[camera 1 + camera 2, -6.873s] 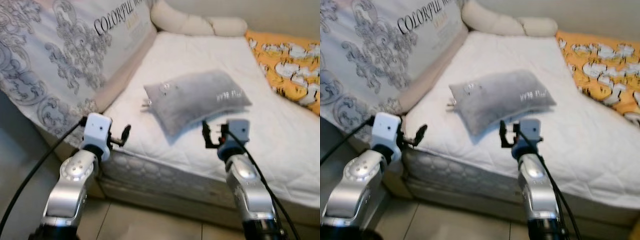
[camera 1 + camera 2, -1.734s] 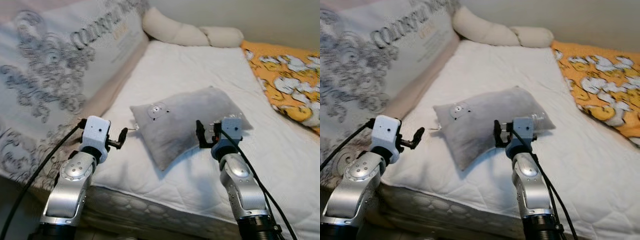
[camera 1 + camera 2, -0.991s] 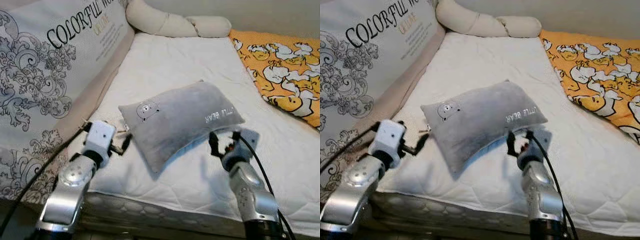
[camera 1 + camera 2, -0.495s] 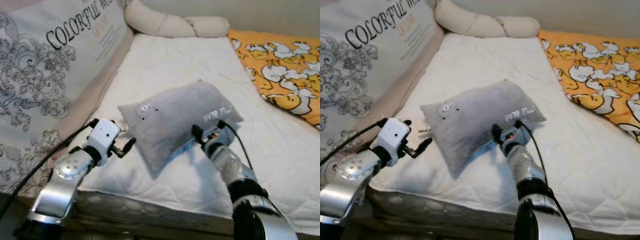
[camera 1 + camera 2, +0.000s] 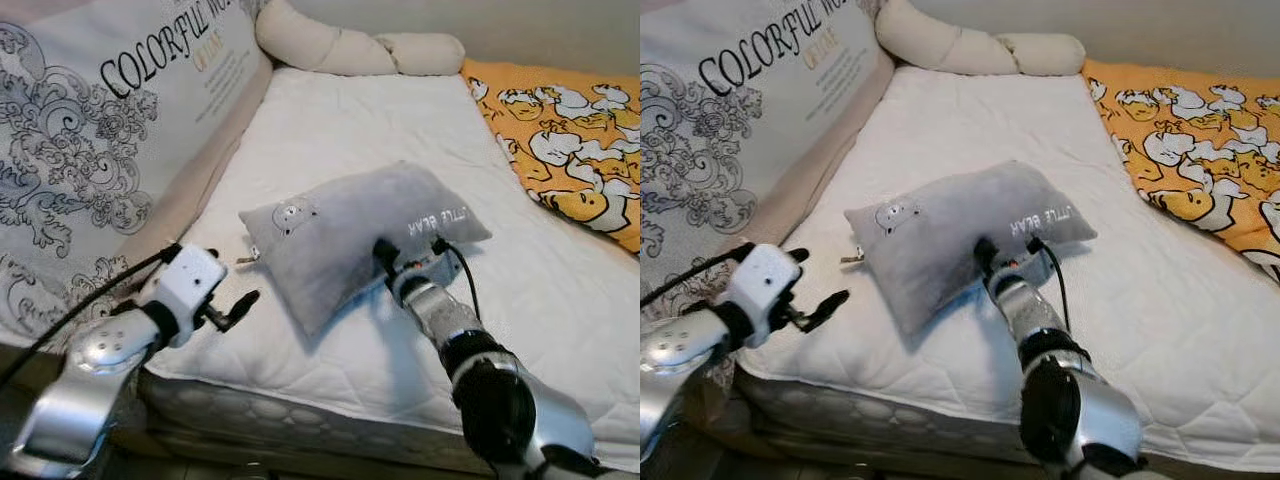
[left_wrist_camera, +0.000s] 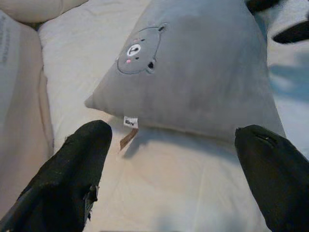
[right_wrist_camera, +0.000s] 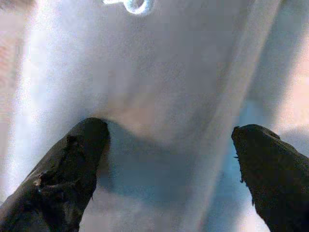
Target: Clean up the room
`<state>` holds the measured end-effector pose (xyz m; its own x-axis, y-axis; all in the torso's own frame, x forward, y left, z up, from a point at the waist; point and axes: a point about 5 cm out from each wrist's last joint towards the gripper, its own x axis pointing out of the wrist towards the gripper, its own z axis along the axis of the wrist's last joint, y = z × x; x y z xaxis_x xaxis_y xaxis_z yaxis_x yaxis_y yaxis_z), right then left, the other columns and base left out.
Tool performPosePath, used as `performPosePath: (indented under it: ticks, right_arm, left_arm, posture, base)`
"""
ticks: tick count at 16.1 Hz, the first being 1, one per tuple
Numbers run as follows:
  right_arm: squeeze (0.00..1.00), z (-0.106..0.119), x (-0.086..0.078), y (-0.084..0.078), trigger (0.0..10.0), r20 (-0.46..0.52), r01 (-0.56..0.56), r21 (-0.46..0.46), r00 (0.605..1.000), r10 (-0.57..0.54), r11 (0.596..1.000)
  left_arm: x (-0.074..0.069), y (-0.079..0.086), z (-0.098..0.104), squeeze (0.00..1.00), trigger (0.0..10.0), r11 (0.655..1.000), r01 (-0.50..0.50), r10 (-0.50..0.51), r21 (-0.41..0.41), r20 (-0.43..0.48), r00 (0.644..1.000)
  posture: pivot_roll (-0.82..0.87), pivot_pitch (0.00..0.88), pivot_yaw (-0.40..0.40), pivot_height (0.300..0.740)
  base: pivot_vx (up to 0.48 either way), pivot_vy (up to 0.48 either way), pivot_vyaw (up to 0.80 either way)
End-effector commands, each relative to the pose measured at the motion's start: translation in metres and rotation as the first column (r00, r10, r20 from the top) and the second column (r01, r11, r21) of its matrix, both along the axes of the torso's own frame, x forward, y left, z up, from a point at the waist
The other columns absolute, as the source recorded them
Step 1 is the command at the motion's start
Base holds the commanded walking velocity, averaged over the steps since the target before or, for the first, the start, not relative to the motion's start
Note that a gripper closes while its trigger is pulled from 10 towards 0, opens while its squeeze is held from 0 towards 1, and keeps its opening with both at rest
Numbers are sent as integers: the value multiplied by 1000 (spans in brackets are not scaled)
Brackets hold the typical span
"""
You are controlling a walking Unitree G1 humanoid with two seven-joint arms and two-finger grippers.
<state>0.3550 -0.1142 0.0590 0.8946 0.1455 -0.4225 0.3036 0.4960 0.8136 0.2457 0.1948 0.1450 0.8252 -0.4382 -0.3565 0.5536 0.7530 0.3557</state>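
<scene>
Black fingers [image 7: 72, 169] of the right hand [image 5: 405, 260] stand spread apart, with one fingertip pressed against the near face of the grey bear pillow [image 5: 350, 235] and the other beside it; nothing is clamped between them. The right hand sits at the pillow's front edge, close to the end bearing the white lettering. The left hand [image 5: 235, 305] hovers over the near left part of the mattress [image 5: 370, 130], just beside the pillow's corner with the embroidered bear face and sewn tag; its fingers [image 6: 72, 174] are also spread wide and hold nothing.

The pillow lies diagonally across the middle of the white quilted mattress, well apart from the cream bolster cushions [image 5: 350, 50] at the far end. A patterned bed bumper [image 5: 110, 130] with printed lettering runs along the left side, and an orange duck-print blanket [image 5: 560, 120] lies at the right.

Assessment of progress: the tidying appears to be at an early stage. The pillow is not yet gripped or lifted and remains out of place mid-bed. Remaining work is judged to be closing on the pillow, carrying it toward the head of the bed and setting it straight.
</scene>
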Motion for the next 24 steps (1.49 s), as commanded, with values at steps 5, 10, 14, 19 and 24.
performPosePath:
  ticks: [5,10,14,19,24]
  right_arm:
    - [0,5,3,10,0,20,41,106,999,-44,993]
    - [0,6,4,13,0,-2,45,101,999,-45,994]
    - [0,8,6,12,0,-10,58,81,998,-57,995]
    - [0,9,6,9,0,-15,69,72,998,-69,995]
    - [0,14,10,4,0,-4,76,59,997,-76,995]
  left_arm:
    - [-20,1,6,0,10000,998,56,-56,-6,-61,997]
    - [-30,0,7,0,10000,997,77,-77,1,-98,992]
    - [-31,-2,9,0,10000,996,88,-88,0,-107,990]
    - [-44,-4,-1,0,10000,991,121,-129,-48,-221,967]
    - [-50,-7,-13,0,10000,985,33,-81,-167,-287,955]
  posture:
    - [353,8,-5,740]
    - [368,0,8,740]
    - [368,0,6,740]
    - [367,0,4,740]
    - [326,0,-10,740]
  base:
    - [0,0,0]
    - [0,0,0]
    - [0,0,0]
    - [0,0,0]
    - [0,0,0]
